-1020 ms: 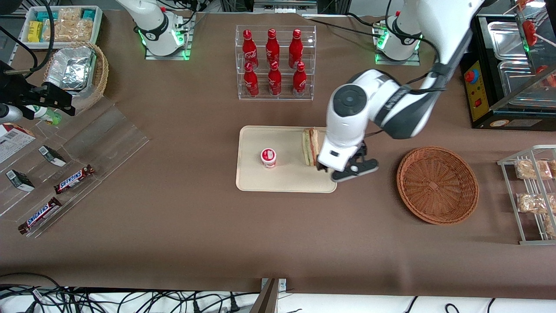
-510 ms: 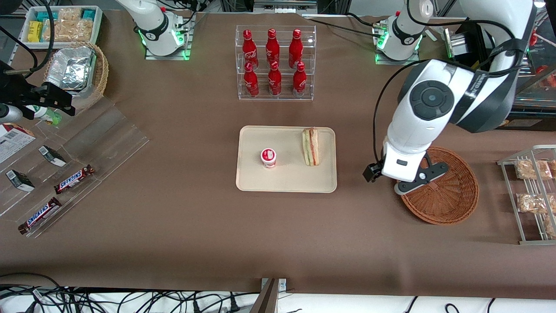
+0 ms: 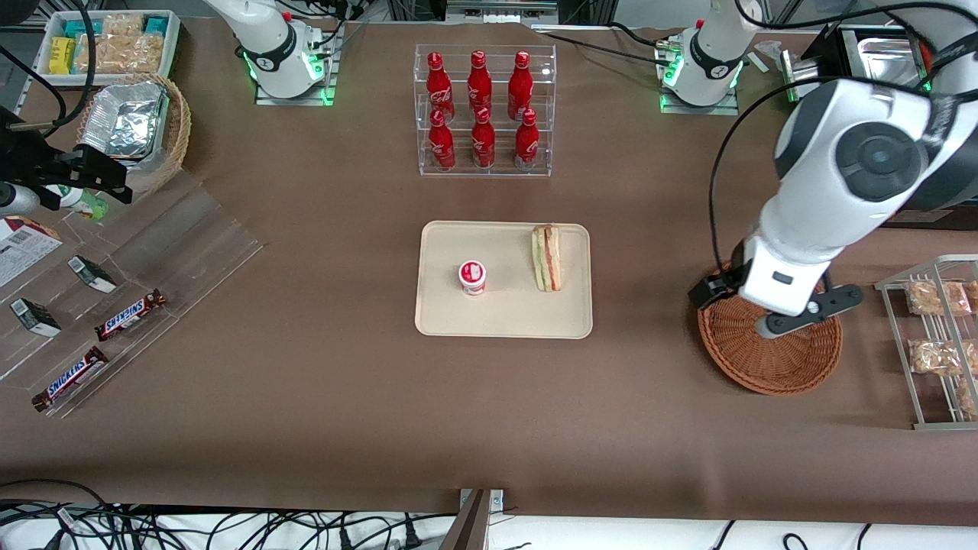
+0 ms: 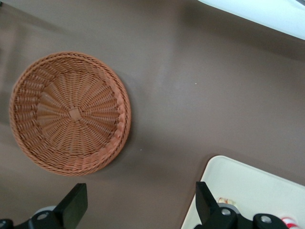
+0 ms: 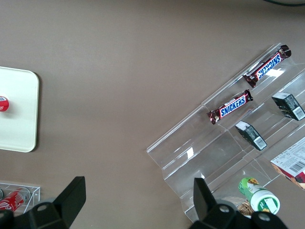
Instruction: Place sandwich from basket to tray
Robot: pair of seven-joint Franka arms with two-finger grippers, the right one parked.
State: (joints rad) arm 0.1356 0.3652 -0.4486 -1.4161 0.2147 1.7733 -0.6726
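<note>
Sandwich (image 3: 546, 257) lay on the tray (image 3: 504, 321), standing on its long edge near the rim at the working arm's end, its red, green and yellow layers showing through the clear wrap. A small white cup with a red lid (image 3: 472, 276) stood on the same tray, beside the sandwich and apart from it, toward the parked arm's end. The tray sat on the brown desk (image 3: 344, 397), nearer the front camera than the clear rack of red bottles (image 3: 483, 111).

The basket (image 3: 764, 363) rested on the desk well apart from the tray, toward the working arm's end, and nothing lay in it (the wrist view showed its woven floor bare) (image 4: 70, 112). The left arm's jaws (image 3: 795, 313) hung above the basket, over the part of its rim farther from the front camera, released and holding nothing; in the wrist view the two black fingers (image 4: 74, 206) stood wide apart with desk between them and one corner of the tray (image 4: 248, 191) showing by the other finger.

Next to the basket, at the desk's edge by the working arm, stood a wire rack of tan packaged snacks (image 3: 936, 336). At the parked arm's end, chocolate bars (image 3: 130, 315) lay on a clear stepped display.
</note>
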